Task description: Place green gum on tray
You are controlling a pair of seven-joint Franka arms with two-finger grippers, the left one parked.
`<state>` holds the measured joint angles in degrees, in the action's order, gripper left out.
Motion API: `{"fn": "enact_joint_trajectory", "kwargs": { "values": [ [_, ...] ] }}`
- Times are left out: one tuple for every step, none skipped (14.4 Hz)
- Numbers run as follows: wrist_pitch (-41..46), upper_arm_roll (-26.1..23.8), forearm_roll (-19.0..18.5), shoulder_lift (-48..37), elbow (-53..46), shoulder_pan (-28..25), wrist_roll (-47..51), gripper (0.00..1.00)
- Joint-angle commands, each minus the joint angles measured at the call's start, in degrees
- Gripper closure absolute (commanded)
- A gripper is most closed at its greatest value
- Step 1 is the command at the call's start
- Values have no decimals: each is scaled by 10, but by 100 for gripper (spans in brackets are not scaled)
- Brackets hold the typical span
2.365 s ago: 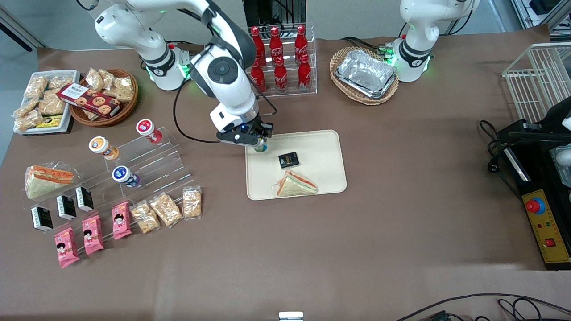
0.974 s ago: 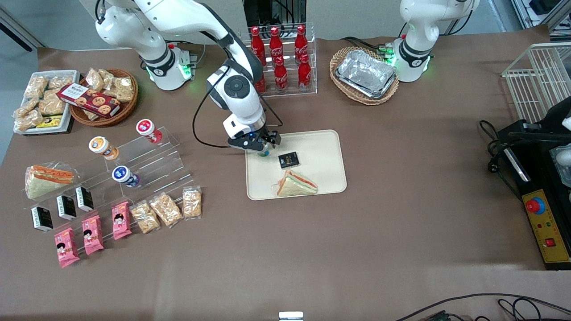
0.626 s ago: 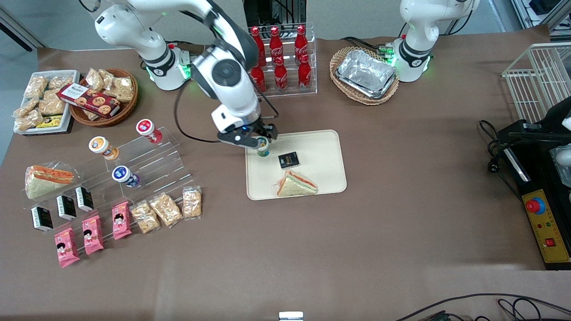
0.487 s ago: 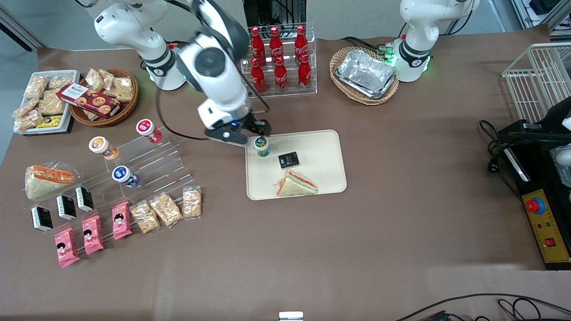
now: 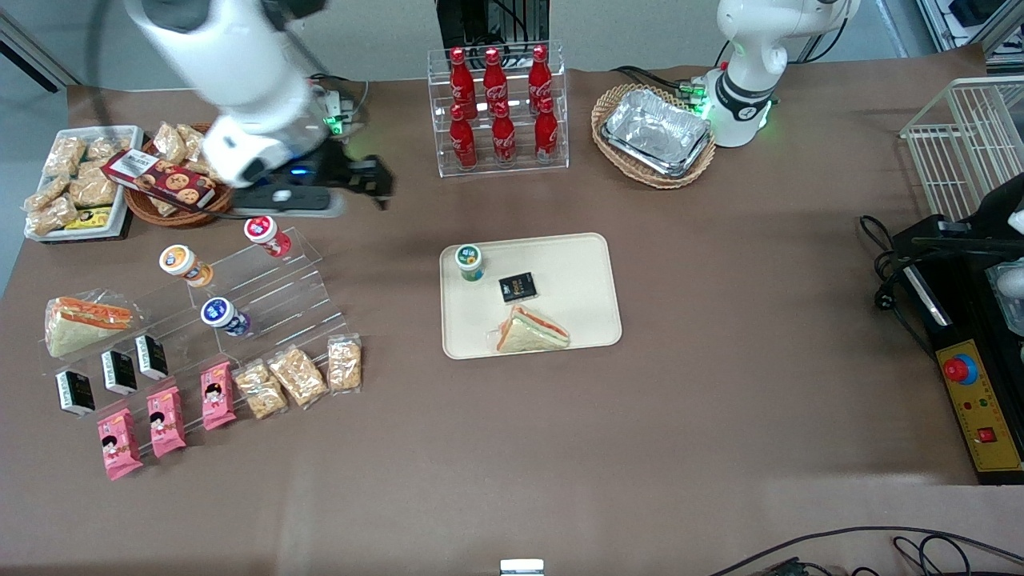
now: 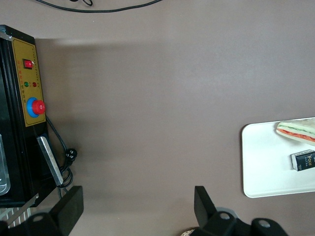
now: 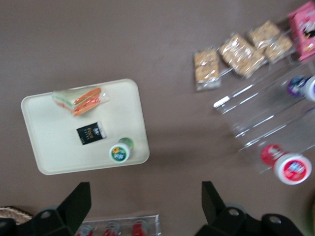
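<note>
Front view, gripper: motion-blurred, raised above the counter near the cookie basket.
Jaws: spread wide, empty.
Green gum: upright at the tray's 10 o'clock corner.

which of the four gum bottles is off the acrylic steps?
The green gum: it stands upright on the tray, while the red, orange and blue ones sit on the acrylic steps. The gripper is open, raised clear of it.

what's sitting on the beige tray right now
On the tray: the green gum upright, a small black packet, a wrapped sandwich. Nothing covered. The gripper, open, hangs above the table.
</note>
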<state>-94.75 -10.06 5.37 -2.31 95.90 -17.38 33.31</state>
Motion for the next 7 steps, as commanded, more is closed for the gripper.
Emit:
{"fn": "enact_joint_trajectory", "kwargs": {
  "values": [
    [17, 48, 2, 6, -16, 64, -187, 0],
    [19, 65, -1, 6, -16, 78, -241, 0],
    [25, 96, -3, 6, -22, 81, -283, 0],
    [39, 124, 0, 7, -36, 82, -316, 0],
    [56, 144, 0, 10, -49, 82, -332, 0],
    [70, 152, -4, 11, -56, 83, -334, 0],
    [74, 157, -6, 11, -59, 84, -334, 0]
  ]
}}
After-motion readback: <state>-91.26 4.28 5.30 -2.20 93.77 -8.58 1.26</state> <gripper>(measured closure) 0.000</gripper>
